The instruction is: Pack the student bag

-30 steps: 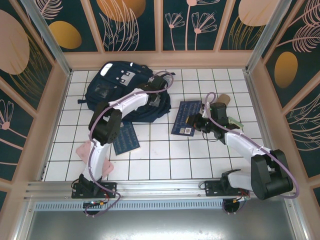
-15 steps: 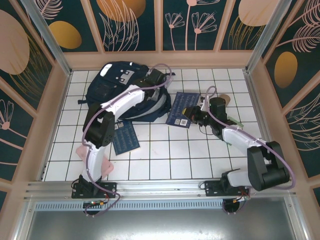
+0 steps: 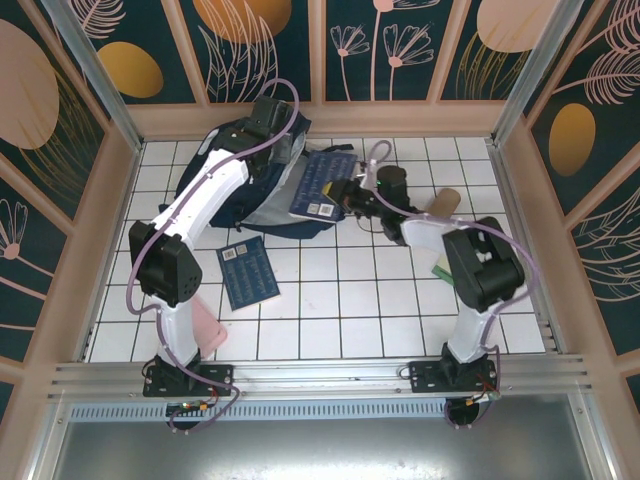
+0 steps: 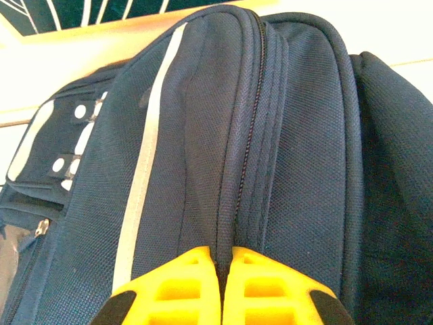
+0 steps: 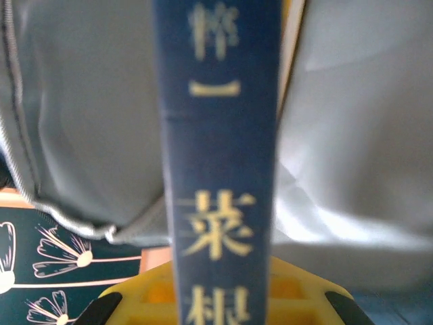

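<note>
At the far left of the tiled table [image 3: 330, 300], against the back wall, lies the bag [image 3: 215, 185], its mouth turned toward the middle and its grey lining [image 3: 268, 212] showing. Your left gripper [image 4: 221, 264] has its yellow fingers pressed together on the fabric at the top zipper seam, lifting that edge so the mouth gapes. Your right gripper [image 3: 356, 190] is pinching a dark blue book [image 3: 322, 183] by its spine, and the opposite long side is already at the opening. From the right wrist, the spine runs up between the fingers with lining on both sides.

The step looks like sliding this book in. Hold the lifted edge high and taut so the lining does not sag into the path. Drive the book along its own width without twisting, and watch the zipper edge on the left, which could catch a corner. Let go only once most of the cover is inside. A second book [image 3: 250, 272] waits flat near the left arm.

On the spine you can read the gold characters 菜根, with 一 above them; the character over that is cut off. Cover labels in the top view are too small to read.
</note>
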Tool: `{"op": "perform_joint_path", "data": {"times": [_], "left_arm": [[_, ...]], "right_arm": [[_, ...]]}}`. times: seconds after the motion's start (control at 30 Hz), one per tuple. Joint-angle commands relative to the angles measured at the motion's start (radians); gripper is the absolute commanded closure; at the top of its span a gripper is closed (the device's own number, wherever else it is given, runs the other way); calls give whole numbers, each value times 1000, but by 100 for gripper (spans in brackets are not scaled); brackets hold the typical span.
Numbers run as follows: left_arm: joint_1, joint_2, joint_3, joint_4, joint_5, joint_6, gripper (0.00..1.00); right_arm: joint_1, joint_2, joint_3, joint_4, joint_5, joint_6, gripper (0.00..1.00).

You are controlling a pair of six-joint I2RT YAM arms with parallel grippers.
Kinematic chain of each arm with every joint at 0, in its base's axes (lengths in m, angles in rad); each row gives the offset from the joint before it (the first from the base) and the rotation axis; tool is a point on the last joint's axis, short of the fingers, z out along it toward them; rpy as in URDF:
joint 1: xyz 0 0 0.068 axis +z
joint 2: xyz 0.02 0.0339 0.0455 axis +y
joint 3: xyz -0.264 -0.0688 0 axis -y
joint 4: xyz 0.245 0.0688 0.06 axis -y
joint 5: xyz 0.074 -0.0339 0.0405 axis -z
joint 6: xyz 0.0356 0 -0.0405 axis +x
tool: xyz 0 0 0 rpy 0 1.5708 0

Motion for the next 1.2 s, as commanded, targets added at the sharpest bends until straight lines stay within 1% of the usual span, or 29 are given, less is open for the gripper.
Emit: {"op": "perform_joint_path", "data": {"times": [0.0,0.13,0.17,0.33,0.43,0.5,0.53,0.57,0.6,0.63,0.7,0.73,0.93,1.07,1.1,1.17], "left_arm": [[-6,-76,82,91,55,-4,100],[-5,-72,110,80,64,-14,100],[-5,-70,116,79,65,-15,100],[-5,-68,127,69,58,-26,100],[-5,-69,127,68,69,-32,100],[-5,-69,125,69,67,-35,100],[-5,-68,127,68,66,-37,100],[-5,-68,127,68,66,-35,100],[-6,-68,127,68,64,-34,100],[-5,-67,127,68,61,-31,100],[-5,-64,126,66,56,-29,100],[-5,-63,124,65,54,-30,100],[-5,-60,104,62,39,-31,100],[-2,-63,88,64,32,-27,100],[-2,-63,85,64,29,-26,100],[-2,-62,80,64,31,-26,100]], "right_arm": [[50,112,149,114,61,60,100],[85,277,327,110,120,138,100],[107,320,385,94,134,150,100],[148,525,669,8,196,191,100],[161,657,887,-108,215,195,100],[167,754,1066,-245,217,180,100],[169,794,1139,-318,218,157,96],[173,817,1203,-380,221,134,86],[175,834,1262,-449,226,107,73],[176,835,1295,-500,229,81,61],[174,811,1294,-557,244,50,45],[174,797,1289,-589,252,39,43],[173,666,1160,-654,280,-53,42],[171,596,1089,-703,302,-93,40],[170,575,1063,-705,311,-99,40],[169,542,1004,-663,310,-105,45]]}}
